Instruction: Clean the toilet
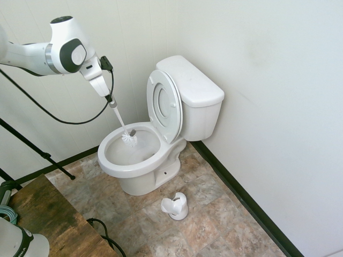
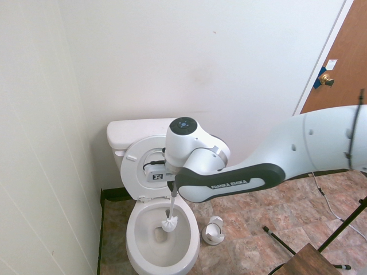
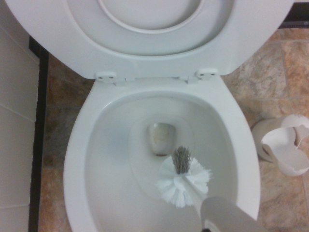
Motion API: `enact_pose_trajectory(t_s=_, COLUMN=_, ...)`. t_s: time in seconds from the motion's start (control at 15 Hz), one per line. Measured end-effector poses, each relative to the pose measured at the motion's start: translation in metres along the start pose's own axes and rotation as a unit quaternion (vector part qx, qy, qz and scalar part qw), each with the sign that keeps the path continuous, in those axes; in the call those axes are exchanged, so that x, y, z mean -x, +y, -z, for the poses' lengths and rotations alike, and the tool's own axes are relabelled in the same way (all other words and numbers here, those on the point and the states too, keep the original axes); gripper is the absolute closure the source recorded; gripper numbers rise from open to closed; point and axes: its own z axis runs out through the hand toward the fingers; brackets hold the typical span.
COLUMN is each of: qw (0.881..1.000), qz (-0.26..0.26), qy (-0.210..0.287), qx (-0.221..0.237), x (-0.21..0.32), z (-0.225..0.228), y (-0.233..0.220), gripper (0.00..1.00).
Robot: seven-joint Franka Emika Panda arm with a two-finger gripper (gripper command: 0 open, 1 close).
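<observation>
I had the end effector (image 1: 111,99) pinched on the brush (image 1: 128,139) handle | toilet (image 1: 140,160) stood against the back wall, seat and lid up | bristles inside the bowl near its rim | I judged scrubbing underway, far side untouched, holder (image 1: 176,206) on floor awaiting brush.

A small home bathroom is showing here: a white toilet (image 1: 161,144) is standing against plain pale walls (image 1: 278,64), a brush holder (image 1: 176,206) is sitting on stone-patterned floor tiles (image 1: 214,225), and a wooden door (image 2: 338,63) is closing the corner.
</observation>
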Motion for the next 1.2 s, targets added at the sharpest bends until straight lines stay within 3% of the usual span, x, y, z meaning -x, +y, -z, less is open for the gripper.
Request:
enact_pose_trajectory(t_s=0.4, qw=1.0, qz=-0.02, qy=0.001, qx=0.001, x=0.002, z=-0.073, y=-0.062, gripper=1.0)
enact_pose_trajectory(t_s=0.67, qw=0.999, qz=-0.04, qy=0.003, qx=0.017, x=-0.006, z=-0.123, y=-0.081, gripper=1.0)
enact_pose_trajectory(t_s=1.2, qw=0.998, qz=-0.046, qy=-0.016, qx=0.028, x=-0.005, z=-0.156, y=-0.09, gripper=1.0)
